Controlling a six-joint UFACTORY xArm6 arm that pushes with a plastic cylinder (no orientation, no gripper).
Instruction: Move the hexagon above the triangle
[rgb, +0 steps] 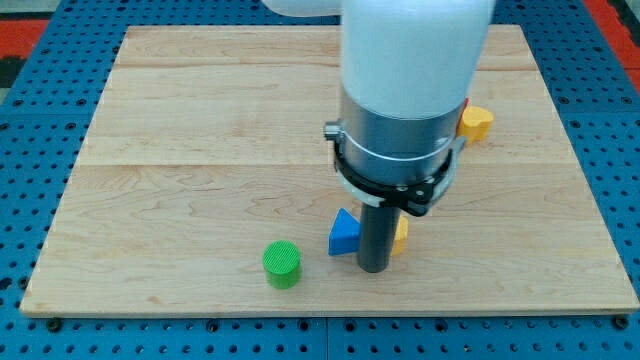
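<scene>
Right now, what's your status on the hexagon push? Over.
My tip down between blue triangle and a yellow block, shape mostly hidden behind the rod. Green cylinder sits left. Yellow heart far top right.

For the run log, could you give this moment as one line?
my tip right of blue triangle | yellow block partly hidden behind rod | green cylinder apart
</scene>
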